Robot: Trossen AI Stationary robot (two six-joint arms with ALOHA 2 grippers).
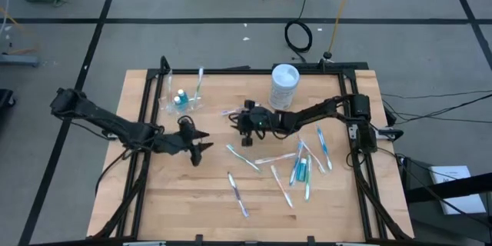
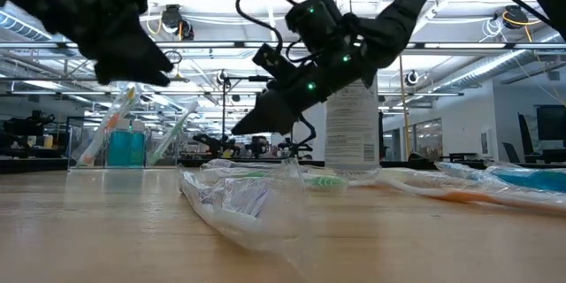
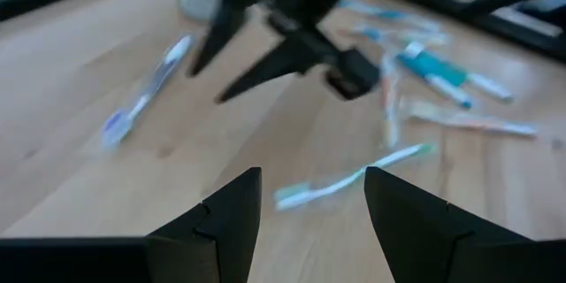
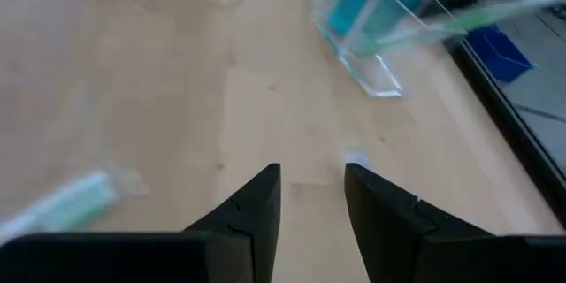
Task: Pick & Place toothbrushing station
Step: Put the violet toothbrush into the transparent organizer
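both grippers mid-table, left gripper (image 1: 201, 143) half-open and empty, right gripper (image 1: 233, 118) half-open, empty, clear cup (image 1: 183, 98) at 11 o'clock

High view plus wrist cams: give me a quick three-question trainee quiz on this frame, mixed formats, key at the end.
1. True or false: the clear cup already holds a blue toothpaste tube.
2. Multiple choice: the white container stands
A. at the table's far edge, near the right arm
B. inside the clear cup
C. under the left claw
3. Fill in: the left claw is ____ and holds nothing.

Key
1. True; a toothbrush leans in the cup too.
2. A
3. Open. The right claw hovers empty near the table's middle, between the cup and the loose toothbrushes.
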